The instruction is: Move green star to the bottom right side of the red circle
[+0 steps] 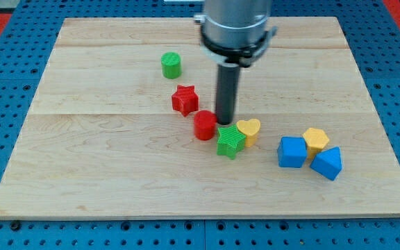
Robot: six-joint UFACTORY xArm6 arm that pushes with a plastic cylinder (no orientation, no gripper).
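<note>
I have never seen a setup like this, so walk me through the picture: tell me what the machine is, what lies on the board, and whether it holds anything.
This is one camera view of a wooden board. The grey cylinder at the view's top is a robot arm ending in a dark rod. It cannot grasp; my tip only pushes blocks. The tip sits just above the green star, between the red circle and the yellow heart. Also on the board: a red star, a green cylinder, and at the view's right two blue blocks with a yellow one. Nothing is held.

green star (230,141): ridged, flat on board, touching red circle's lower right.
red circle (204,125): upright cylinder.
</note>
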